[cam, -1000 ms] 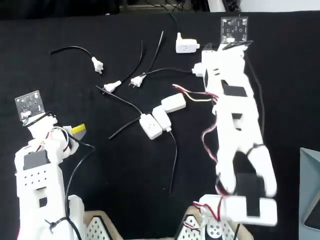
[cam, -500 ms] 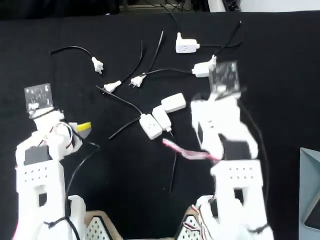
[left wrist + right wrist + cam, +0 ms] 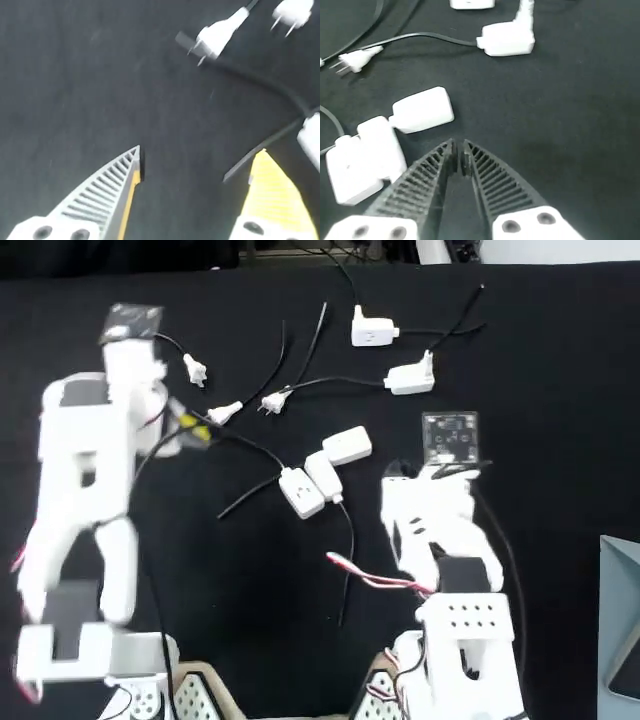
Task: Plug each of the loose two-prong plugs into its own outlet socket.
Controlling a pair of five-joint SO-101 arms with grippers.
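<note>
Left gripper [image 3: 200, 152] hangs jaws wide over the bench [image 3: 560, 390], just short of a plug [image 3: 215, 37] lying up-left of the sockets [image 3: 300, 492]. Light rigid body, springy cord: probably best pinched across the white body, clear of the prongs. Right gripper [image 3: 458, 146] sits beside the sockets, jaws nearly closed, empty.

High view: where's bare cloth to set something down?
Bare cloth on the right, between the right arm and the grey object at the edge. Also at the front, between the left arm and the black cord trailing from the sockets. Crowded: the middle and back, with sockets, plugs and cords.
</note>
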